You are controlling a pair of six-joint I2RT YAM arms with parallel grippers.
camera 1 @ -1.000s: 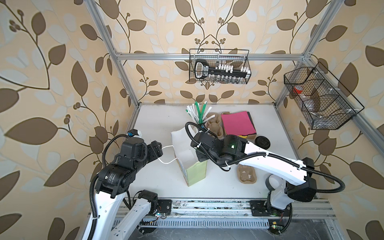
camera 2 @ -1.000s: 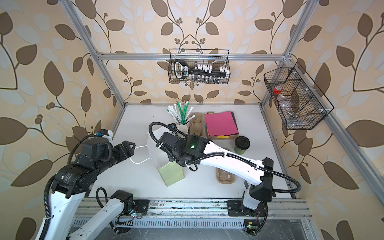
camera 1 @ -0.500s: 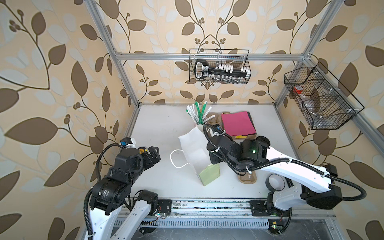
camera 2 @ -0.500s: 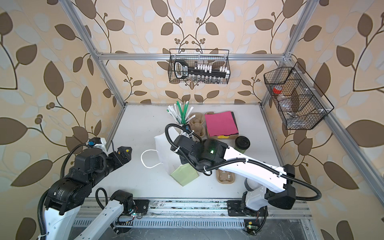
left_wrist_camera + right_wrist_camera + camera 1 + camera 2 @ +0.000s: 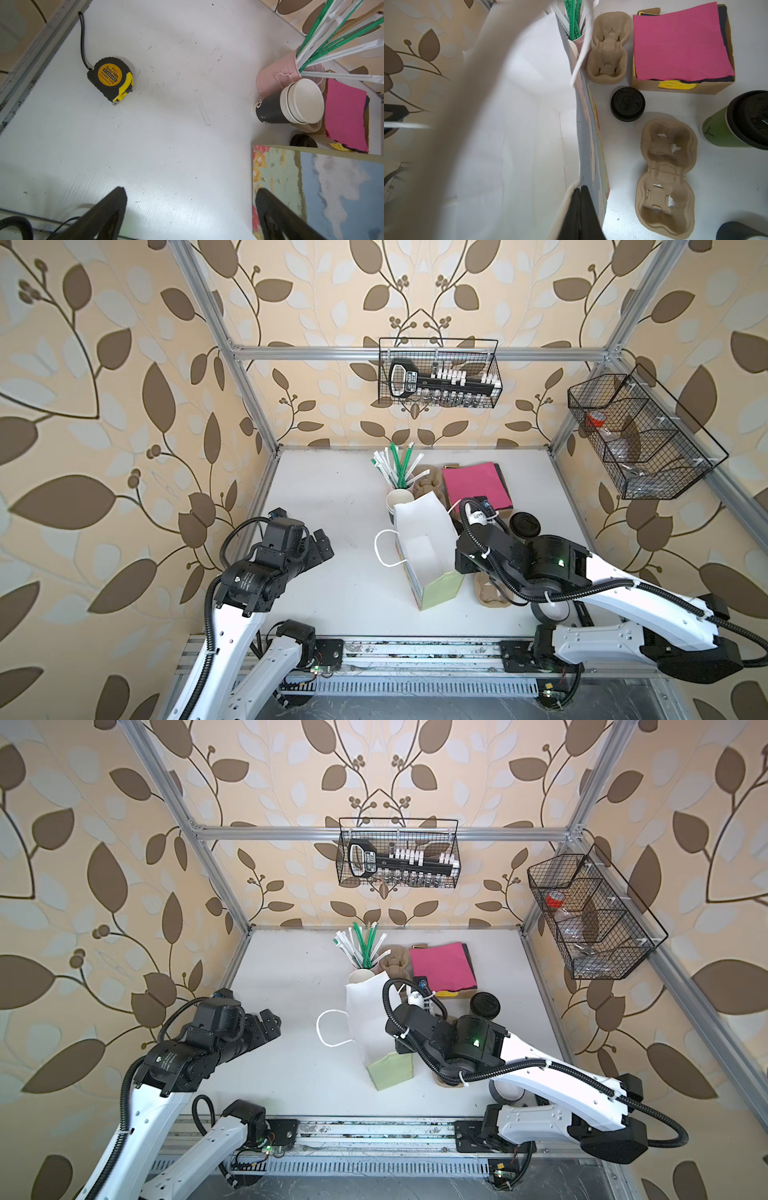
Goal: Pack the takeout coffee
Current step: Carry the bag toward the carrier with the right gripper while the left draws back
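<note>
The wallpaper (image 5: 124, 414) is cream with brown and pale grey leaves, and the table (image 5: 332, 489) is plain white. The paper bag (image 5: 424, 543) is white inside, pale green on its narrow side and printed outside with pink and yellow flowers under blue sky with white cloud; the takeout coffee (image 5: 718, 131) is green with a black lid. The top napkin (image 5: 681, 41) is pink, the cup carriers (image 5: 666, 176) tan, the tape measure (image 5: 111, 80) black and yellow with an orange label, and the bucket (image 5: 274, 76) pink with green and white straws (image 5: 311, 46).
</note>
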